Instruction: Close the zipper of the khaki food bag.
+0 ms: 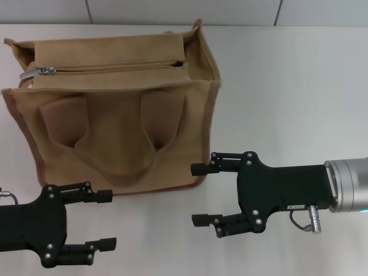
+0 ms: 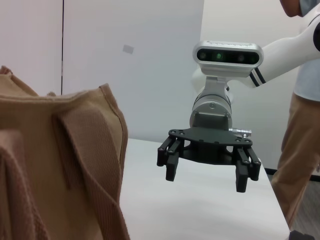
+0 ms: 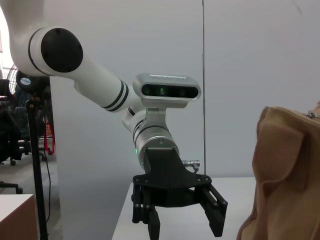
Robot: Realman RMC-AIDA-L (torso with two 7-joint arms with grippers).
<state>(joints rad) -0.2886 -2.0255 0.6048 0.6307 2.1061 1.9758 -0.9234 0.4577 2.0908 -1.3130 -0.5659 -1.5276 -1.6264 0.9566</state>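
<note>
White tabletop (image 1: 287, 86) fills my head view, with a pale panelled wall behind it. Nearest me, at the lower left, I see my left gripper (image 1: 100, 221), its black fingers spread wide with nothing between them, hanging just off the near left corner of the bag. To the right and slightly farther out is my right gripper (image 1: 198, 194), fingers likewise spread apart and empty; its upper fingertip sits just beside the bag's near right bottom corner, and I cannot tell whether it touches the fabric.

Beyond both grippers stands the khaki food bag (image 1: 115, 138), upright on the table toward the left, front pocket facing me and a looped handle (image 1: 118, 167) flopped down over the front. Along the top runs the zipper (image 1: 115, 68), and the small silver pull tab (image 1: 35, 72) lies at the bag's far left end.

From the left wrist view I see a person (image 2: 302, 125) in tan trousers standing beyond the table's right side.
</note>
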